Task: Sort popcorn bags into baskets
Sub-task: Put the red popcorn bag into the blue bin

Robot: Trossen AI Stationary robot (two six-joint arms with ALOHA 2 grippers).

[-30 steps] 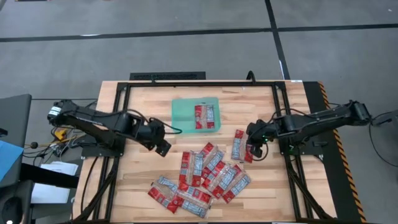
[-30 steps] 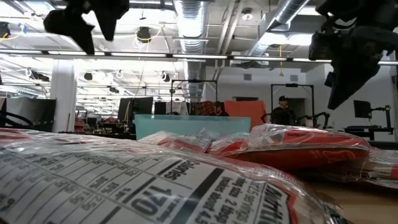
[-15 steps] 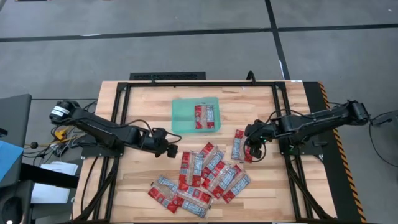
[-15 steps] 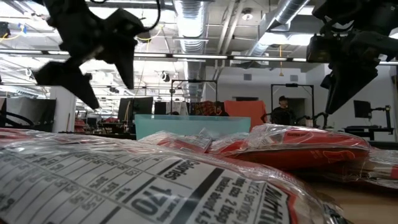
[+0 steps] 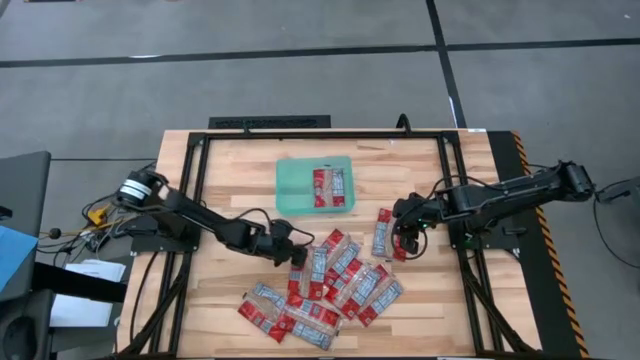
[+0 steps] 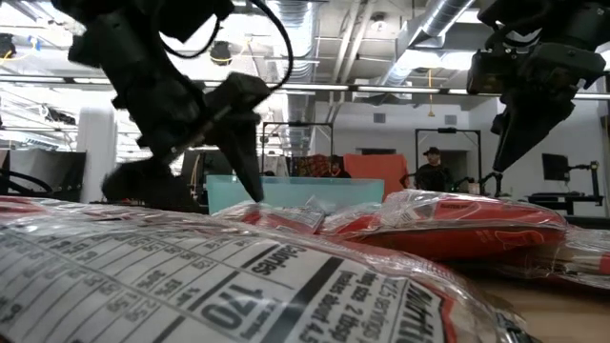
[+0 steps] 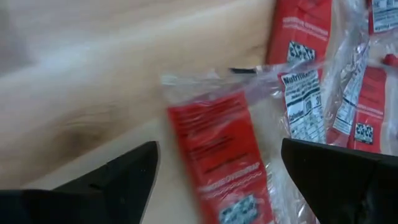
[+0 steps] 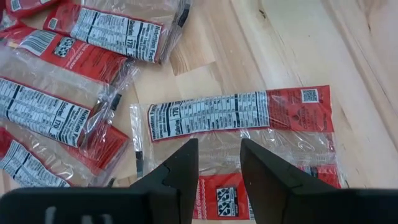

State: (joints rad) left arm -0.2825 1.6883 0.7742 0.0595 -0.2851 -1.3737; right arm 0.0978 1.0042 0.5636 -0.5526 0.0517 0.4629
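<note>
Left gripper (image 5: pixel 291 247) open wide over a popcorn bag (image 7: pixel 217 149) at the pile's edge, right gripper (image 5: pixel 403 236) part-open above another bag (image 8: pixel 239 115)

Legible print: on popcorn packets only.

Nearest packet (image 6: pixel 191 286) in the low view: nutrition panel reading "170" in large figures, with "Calories" beside it; smaller rows too fine to read. Left wrist view: a packet's white panel (image 7: pixel 303 106) headed "Nutrition Facts", rest illegible. Right wrist view: packet (image 8: pixel 230 118) carries a nutrition table and a square code; characters not resolvable.
</note>
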